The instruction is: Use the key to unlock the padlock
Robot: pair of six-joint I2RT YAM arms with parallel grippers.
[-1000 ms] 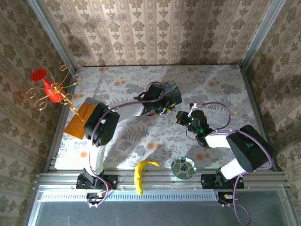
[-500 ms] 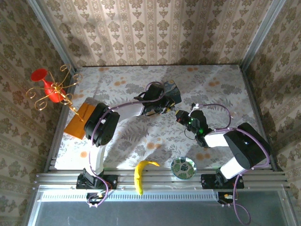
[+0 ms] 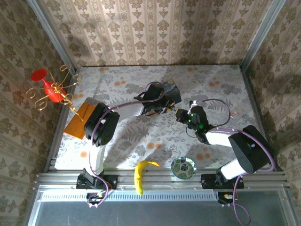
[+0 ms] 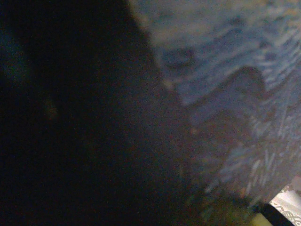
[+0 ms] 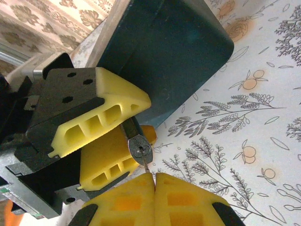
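Observation:
In the right wrist view the small dark padlock shows its silvery keyway face, clamped between the yellow fingers of my left gripper. My right gripper is shut on the key. Its thin blade sticks out from the pads, and its tip sits in the keyway. From above, the left gripper and right gripper meet nose to nose at mid-table, just in front of the blue painted box.
The blue box stands right behind the left gripper, and its painted side is blurred close up. A banana and a small patterned dish lie near the front edge. An orange block and a red vase are at the left.
My right gripper has shifted very slightly at the same height. The left arm has held still with the padlock.

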